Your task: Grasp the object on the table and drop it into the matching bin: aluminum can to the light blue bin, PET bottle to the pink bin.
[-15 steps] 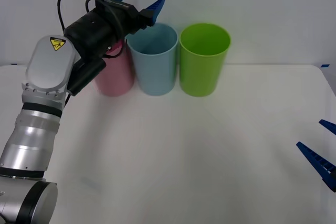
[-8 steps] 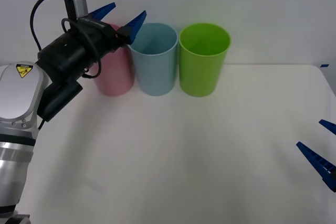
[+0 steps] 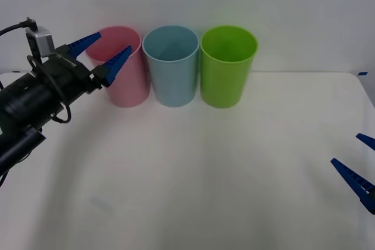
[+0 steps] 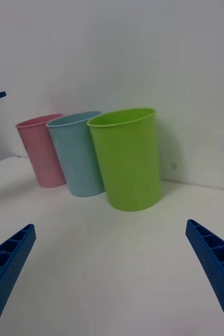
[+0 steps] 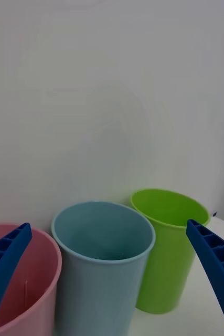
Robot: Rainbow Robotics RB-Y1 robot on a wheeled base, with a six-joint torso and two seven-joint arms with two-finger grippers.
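Note:
Three bins stand in a row at the back of the white table: the pink bin, the light blue bin and a lime green one. My left gripper hovers open at rim height by the pink bin's left side, holding nothing. In the left wrist view its fingers frame the pink bin and the light blue bin. My right gripper is parked open at the table's right edge. The aluminum can is out of view.
The bins stand close together against a white wall. In the right wrist view the green bin is nearest, with the light blue bin and the pink bin beyond. Bare tabletop stretches in front of the bins.
My left arm has swung back to the left and down, from over the light blue bin's rim to beside the pink bin. It stays open. The right arm has not moved.

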